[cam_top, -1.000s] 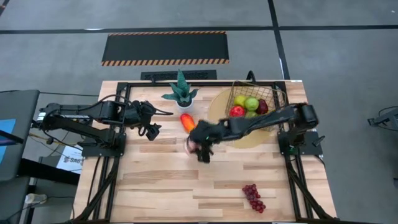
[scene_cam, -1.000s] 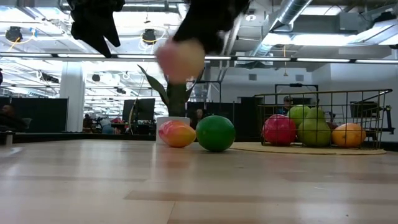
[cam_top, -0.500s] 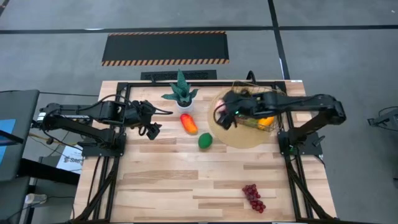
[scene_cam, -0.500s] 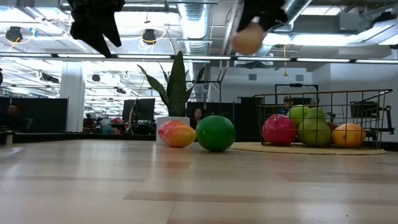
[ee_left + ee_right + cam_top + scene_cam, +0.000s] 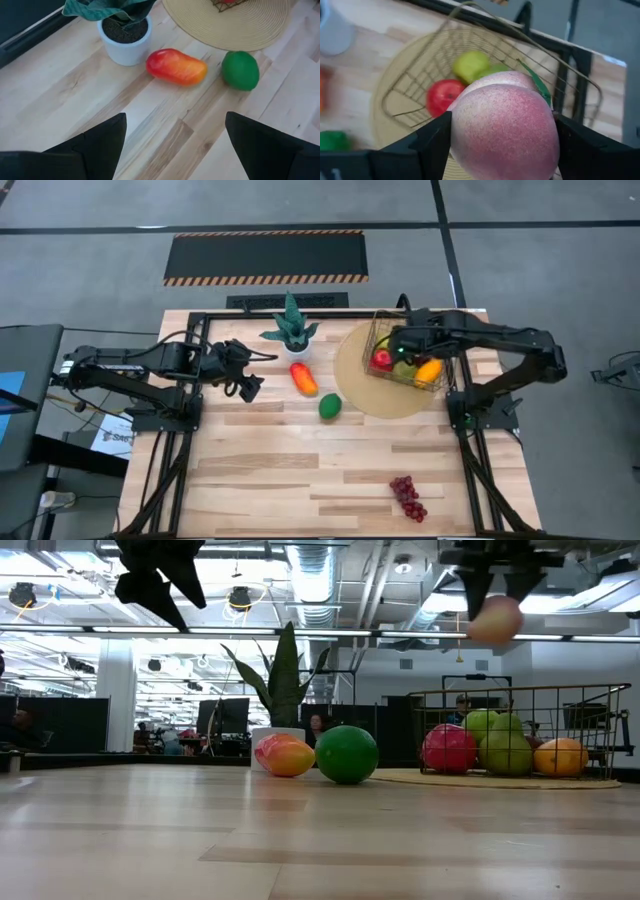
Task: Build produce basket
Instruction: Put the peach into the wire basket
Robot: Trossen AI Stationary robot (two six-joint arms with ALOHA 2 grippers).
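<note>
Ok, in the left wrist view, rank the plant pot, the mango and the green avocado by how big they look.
1. Mango, longest of the three.
2. Plant pot, close to the mango; its top is hidden by leaves, so these two could swap.
3. Avocado, clearly smallest.
All three sit at a similar distance from the camera, so nearness matters little.

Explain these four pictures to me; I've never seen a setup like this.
Two dark robot arms work at a wooden table. One camera looks straight down, one sits at tabletop height, and one rides on each wrist.

The right gripper holds a peach above the wire basket, which stands on a round mat and already holds apples and other fruit.

The left gripper hangs open and empty above the table's left side.

On the table lie a mango, a green avocado, purple grapes and a potted plant.
</note>
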